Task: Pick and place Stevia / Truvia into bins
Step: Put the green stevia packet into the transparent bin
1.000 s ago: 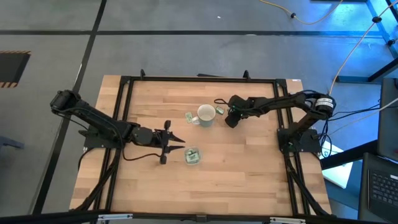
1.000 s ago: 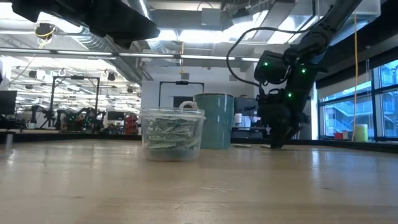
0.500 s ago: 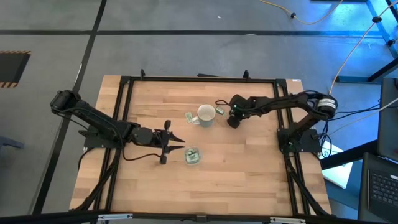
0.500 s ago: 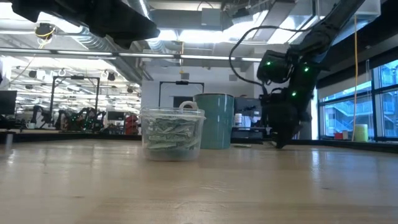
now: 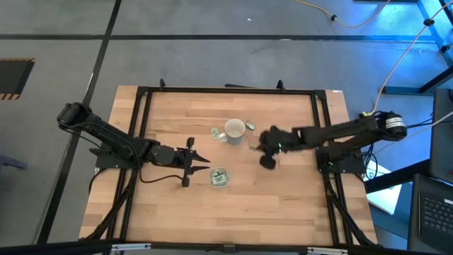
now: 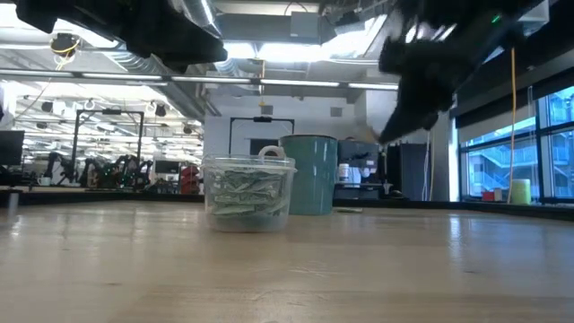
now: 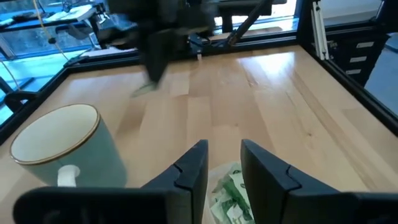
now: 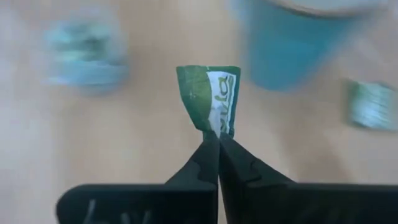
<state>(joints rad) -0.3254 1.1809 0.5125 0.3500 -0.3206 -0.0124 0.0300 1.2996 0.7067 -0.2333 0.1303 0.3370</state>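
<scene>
My right gripper [image 8: 217, 138] pinches a green-and-white sachet [image 8: 210, 99] — raised above the table, near the mug [image 5: 234, 130]; my left gripper [image 7: 222, 163] hangs part open just short of the cup [image 5: 219, 178].

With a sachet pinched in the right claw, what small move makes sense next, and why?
Probably carry the right claw, shut on the green sachet, over the clear cup before releasing: it sits away from the cup, beside the mug.
</scene>
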